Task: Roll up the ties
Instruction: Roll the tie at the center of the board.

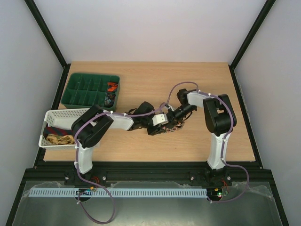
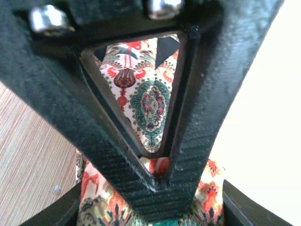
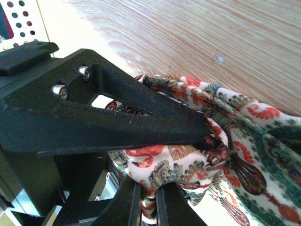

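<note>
Floral-patterned tie (image 1: 170, 128) lies bunched on the wooden table (image 1: 141, 84), right of the green tray (image 1: 84, 89). The left gripper (image 2: 157, 184) and right gripper (image 3: 149, 201) both clench its fabric.

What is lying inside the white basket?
A gold-patterned tie and a dark red tie lie in the white basket. The left arm covers one end, so that part is hidden.
</note>
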Tool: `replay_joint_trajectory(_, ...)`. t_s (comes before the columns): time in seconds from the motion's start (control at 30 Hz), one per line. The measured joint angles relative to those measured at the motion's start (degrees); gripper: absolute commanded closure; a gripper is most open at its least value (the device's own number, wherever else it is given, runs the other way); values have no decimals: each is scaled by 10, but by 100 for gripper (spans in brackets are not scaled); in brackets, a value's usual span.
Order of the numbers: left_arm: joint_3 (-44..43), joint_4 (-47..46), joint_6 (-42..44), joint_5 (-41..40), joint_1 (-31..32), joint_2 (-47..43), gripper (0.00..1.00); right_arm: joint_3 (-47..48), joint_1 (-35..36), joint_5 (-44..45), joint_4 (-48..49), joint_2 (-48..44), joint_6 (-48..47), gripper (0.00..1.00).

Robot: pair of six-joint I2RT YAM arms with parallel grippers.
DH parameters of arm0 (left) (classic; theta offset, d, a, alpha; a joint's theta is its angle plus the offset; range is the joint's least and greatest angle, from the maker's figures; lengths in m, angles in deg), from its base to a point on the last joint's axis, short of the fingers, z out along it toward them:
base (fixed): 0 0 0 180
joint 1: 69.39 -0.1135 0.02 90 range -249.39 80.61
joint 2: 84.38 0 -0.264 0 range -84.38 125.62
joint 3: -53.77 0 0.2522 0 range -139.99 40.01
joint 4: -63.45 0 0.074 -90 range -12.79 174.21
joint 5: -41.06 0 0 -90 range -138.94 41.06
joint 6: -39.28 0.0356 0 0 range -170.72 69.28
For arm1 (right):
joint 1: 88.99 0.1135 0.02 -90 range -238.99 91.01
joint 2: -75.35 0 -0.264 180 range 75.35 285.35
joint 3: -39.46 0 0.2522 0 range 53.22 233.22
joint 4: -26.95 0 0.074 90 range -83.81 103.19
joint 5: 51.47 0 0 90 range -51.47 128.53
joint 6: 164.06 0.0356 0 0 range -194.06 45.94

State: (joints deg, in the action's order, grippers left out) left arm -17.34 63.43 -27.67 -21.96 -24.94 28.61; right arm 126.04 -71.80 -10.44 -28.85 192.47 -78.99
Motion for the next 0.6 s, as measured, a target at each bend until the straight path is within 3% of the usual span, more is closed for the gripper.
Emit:
replay_joint_trajectory(0.2,7,-9,-17,13,-8,-2,27,0,-13,-2,-1,7,-14,99)
replay_joint_trajectory(0.6,48,-101,-76,10,-8,-17,19,0,-61,4,-22,33,-34,99)
